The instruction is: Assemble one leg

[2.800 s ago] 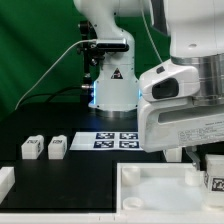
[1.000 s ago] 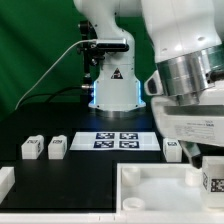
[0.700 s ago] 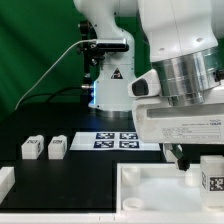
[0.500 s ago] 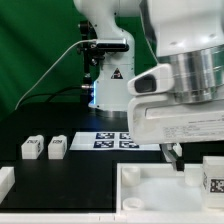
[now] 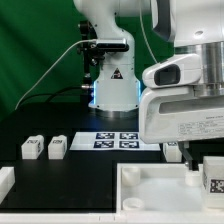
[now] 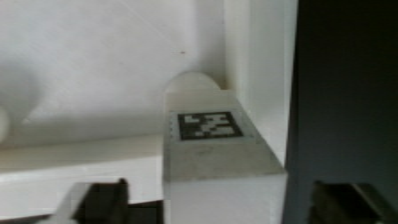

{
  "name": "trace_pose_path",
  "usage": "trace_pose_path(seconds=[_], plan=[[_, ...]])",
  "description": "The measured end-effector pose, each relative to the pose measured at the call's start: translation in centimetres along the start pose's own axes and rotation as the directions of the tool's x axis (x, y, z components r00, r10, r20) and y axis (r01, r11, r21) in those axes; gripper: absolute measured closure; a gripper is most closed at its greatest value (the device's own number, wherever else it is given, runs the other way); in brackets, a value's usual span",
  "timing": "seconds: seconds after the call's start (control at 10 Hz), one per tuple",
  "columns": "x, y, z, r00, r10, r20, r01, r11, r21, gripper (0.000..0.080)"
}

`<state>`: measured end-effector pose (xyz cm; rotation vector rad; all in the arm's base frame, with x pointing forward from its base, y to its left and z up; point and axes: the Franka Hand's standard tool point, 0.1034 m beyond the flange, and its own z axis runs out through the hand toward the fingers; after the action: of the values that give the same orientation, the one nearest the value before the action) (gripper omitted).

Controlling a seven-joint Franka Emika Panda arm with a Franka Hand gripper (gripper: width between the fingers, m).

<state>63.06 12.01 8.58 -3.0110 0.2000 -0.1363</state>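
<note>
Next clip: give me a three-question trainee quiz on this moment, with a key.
1. True or false: the marker board lies inside the tray.
2. How many legs lie side by side on the black table at the exterior view's left?
3. In the wrist view, what stands between the fingers of the claw? A) a tagged leg B) the marker board C) nothing

Key: 1 false, it lies on the black table beyond the tray. 2 two. 3 A.
</note>
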Motion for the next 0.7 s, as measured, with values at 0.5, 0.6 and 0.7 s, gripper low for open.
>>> trace_pose_path(seconds=[0.5, 0.6, 0.7], plan=[[0.21, 0.18, -0.15, 0.748, 0.663, 0.003, -0.663, 0.748, 0.012, 0.0504], [0.1, 0.2, 0.05, 0.6, 0.8, 0.011, -0.8, 0.6, 0.012, 0.0504], [0.04, 0.26, 0.17, 0.435, 0.9, 0.031, -0.9, 0.435, 0.018, 0.0504]])
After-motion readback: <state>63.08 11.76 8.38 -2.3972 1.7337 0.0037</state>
